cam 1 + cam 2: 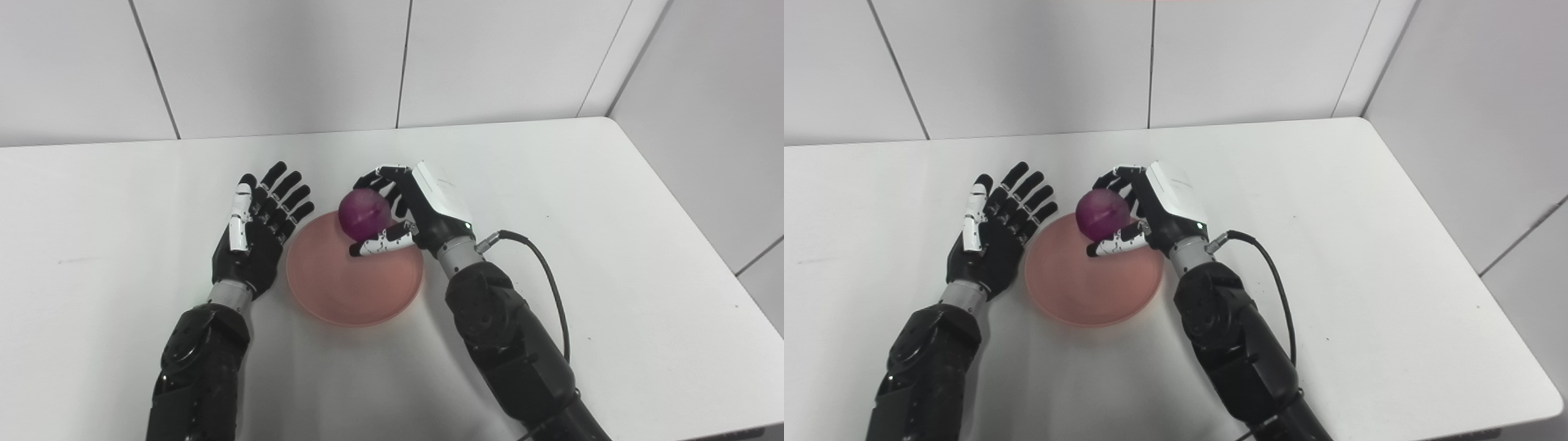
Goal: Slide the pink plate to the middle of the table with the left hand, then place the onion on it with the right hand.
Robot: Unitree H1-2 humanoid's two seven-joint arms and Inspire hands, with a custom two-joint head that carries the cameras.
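On the white table (pixel 612 245), the left hand (pixel 257 236) lies palm up at the left of the scene, its fingers (pixel 288 196) spread apart and stretched toward the back wall, holding nothing; its fingertip side sits just beside the left rim of the pink plate (pixel 343 288), though whether it touches the rim cannot be told. The plate rests flat near the middle of the table, between the two forearms. Over the plate's far right part is the red onion (pixel 364 213), a round purple bulb held by the right hand (pixel 422 211): the fingers curl around its far side and the white-marked thumb (pixel 383 244) reaches under its near side, so the hand is closed around it. Whether the onion's underside touches the plate cannot be told. A black cable (pixel 548 275) loops from the right wrist over the table and runs back along the right forearm.
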